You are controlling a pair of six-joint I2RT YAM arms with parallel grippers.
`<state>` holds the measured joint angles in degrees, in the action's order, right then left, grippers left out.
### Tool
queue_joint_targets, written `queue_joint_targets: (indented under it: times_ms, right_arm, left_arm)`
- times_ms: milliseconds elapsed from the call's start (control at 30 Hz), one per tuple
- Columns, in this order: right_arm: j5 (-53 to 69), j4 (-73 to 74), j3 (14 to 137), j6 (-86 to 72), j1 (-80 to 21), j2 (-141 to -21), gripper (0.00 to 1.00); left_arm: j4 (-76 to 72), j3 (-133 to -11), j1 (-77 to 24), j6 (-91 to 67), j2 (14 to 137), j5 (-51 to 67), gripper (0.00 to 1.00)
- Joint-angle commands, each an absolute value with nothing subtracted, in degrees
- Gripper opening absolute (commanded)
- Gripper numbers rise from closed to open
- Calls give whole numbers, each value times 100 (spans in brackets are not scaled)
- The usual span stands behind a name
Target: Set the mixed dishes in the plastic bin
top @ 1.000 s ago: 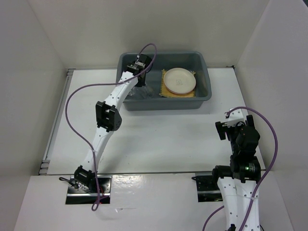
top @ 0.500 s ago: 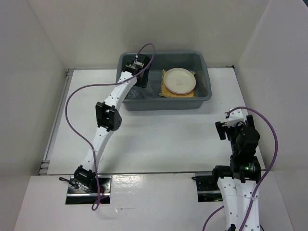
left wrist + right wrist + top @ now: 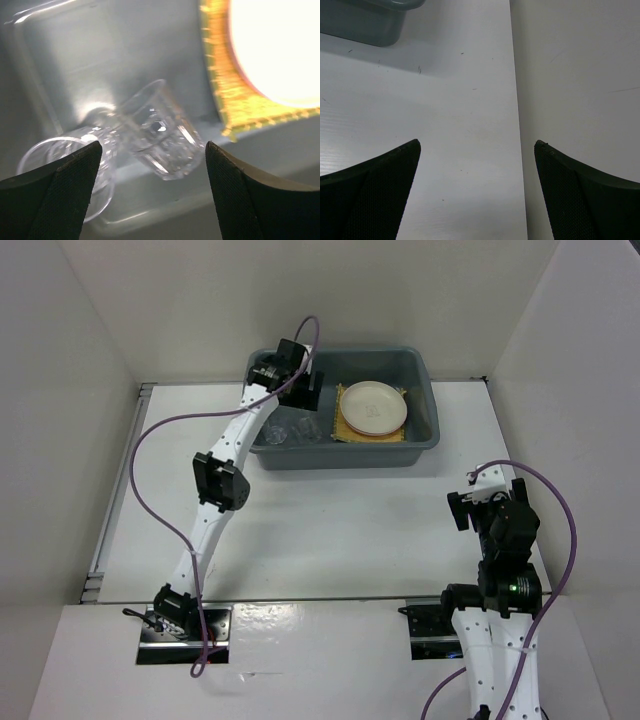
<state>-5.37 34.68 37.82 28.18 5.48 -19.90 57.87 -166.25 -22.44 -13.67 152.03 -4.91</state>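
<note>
The grey plastic bin (image 3: 425, 375) stands at the far middle of the table. In its right half a cream plate (image 3: 373, 407) rests on the yellow woven mat (image 3: 342, 430). Two clear cups lie in its left half, one tipped on its side (image 3: 160, 130), the other beside it (image 3: 60, 160). My left gripper (image 3: 312, 398) hangs open over the bin's left half, just above the cups, with neither finger touching them (image 3: 152, 145). The mat's corner (image 3: 225, 90) and the plate (image 3: 280, 45) also show in the left wrist view. My right gripper (image 3: 488, 498) stands open and holds nothing, above the table at the right (image 3: 477, 142).
White walls close in the table on the left, back and right. The right wall (image 3: 580, 75) runs close beside my right gripper. A corner of the bin (image 3: 365, 20) shows far ahead of it. Purple cables loop over both arms.
My left gripper has opened and let go of a clear cup, which now lies in the bin. The gripper has risen slightly. The right arm has not moved.
</note>
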Motion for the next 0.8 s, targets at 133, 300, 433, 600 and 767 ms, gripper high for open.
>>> queue_joint_targets:
  times_ms: [133,300,433,600,767]
  right_arm:
    - [-615,3190,3744,2760,492,-2127,99]
    - [-668,3190,3744,2760,492,-2180,99]
    - [-668,3190,3744,2760,492,-2232,99]
    - [-668,3190,3744,2760,492,-2232,99]
    - [-668,3190,3744,2760,492,-2285,99]
  left_arm:
    - [5520,-17007,-2021,-853,15600,1089,90]
    - [5467,-17130,-1882,-800,15951,1440,92]
    - [5414,-17130,-1679,-800,16102,1871,92]
    - [5362,-17130,-1617,-853,16277,2372,89]
    - [5361,-17130,-1617,-853,16277,2908,81]
